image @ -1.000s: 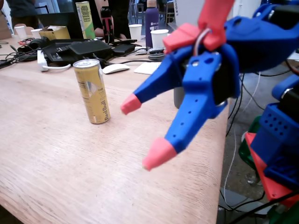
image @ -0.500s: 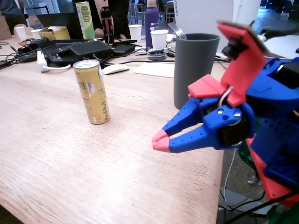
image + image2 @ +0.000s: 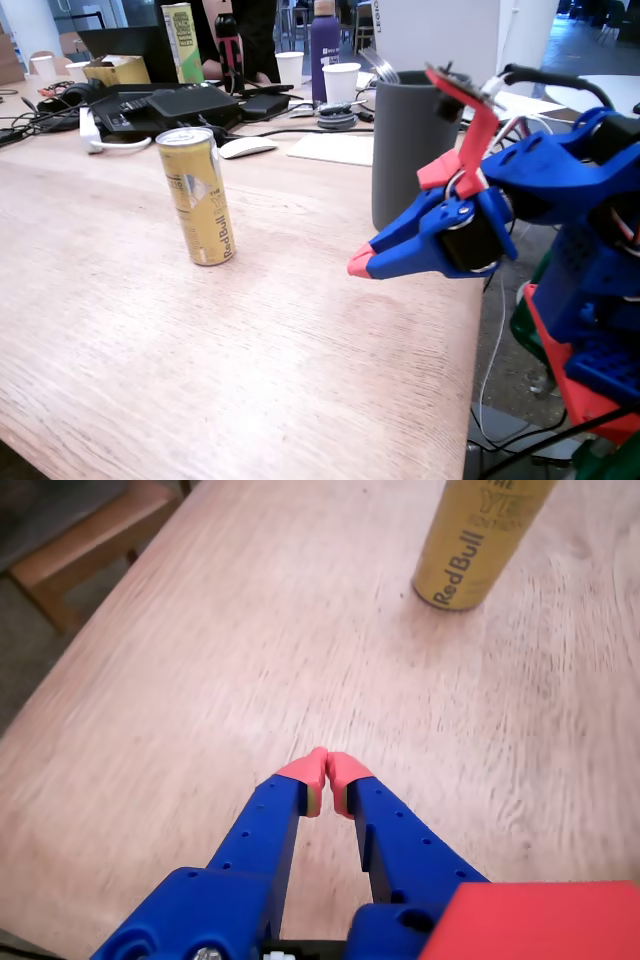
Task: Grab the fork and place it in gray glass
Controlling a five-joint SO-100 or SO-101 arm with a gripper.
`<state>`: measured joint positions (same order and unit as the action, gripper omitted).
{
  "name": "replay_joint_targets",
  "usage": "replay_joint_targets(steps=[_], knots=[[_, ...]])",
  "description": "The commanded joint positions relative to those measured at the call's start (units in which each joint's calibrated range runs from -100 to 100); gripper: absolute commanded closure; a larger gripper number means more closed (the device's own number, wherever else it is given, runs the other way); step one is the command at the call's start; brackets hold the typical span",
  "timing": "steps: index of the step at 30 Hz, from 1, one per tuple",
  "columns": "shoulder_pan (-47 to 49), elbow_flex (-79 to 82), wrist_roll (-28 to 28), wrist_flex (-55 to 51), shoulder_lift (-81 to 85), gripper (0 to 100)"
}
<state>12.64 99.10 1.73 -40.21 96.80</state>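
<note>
- Fixed view: counter (image 3: 150, 350) is pale wood w/ fine straight grain, matte; its right edge drops off to the floor and cables.
- Gray glass (image 3: 405, 150) – tall matte dark-gray tumbler, slightly wider at the rim, upright near the counter's right edge, partly hidden by the arm.
- Fork (image 3: 383, 70) – only a bit of shiny silver shows above the glass rim at its left side, leaning up-left; rest is inside the glass, so long axis is roughly upright. Can't tell which end is up.
- Pincer (image 3: 361, 265) – blue plastic fingers w/ pink-red tips, pressed together, nothing between them; it hangs above the counter in front of the glass, pointing left and slightly down. A red plate sticks up behind it, overlapping the glass's right side.
- Gold Red Bull can (image 3: 198, 195) – slim glossy cylinder, upright, well left of the glass; nothing between can and pincer.
- Far end: laptop/black gear (image 3: 170, 103), white mouse (image 3: 247, 147), white paper cups (image 3: 341, 82), purple bottle (image 3: 325, 45), tall green-yellow carton (image 3: 182, 42).
- Wrist view: pincer (image 3: 327, 770) tips touch, a narrow slot open between the blue fingers further back; grips nothing. Dotted holes run along both fingers.
- Same wood-grain counter (image 3: 200, 660) below; Red Bull can (image 3: 480, 540) base at top right, well apart from the tips. Counter edge and a wooden piece (image 3: 90, 530) at top left. Glass and fork not in this view.
</note>
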Motion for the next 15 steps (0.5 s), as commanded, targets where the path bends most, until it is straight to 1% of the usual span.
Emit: replay_joint_targets(steps=[1,15], knots=[[-0.28,0.24,-4.25,0.47,0.8,100],[-0.11,0.34,-4.3,0.55,0.8,100]])
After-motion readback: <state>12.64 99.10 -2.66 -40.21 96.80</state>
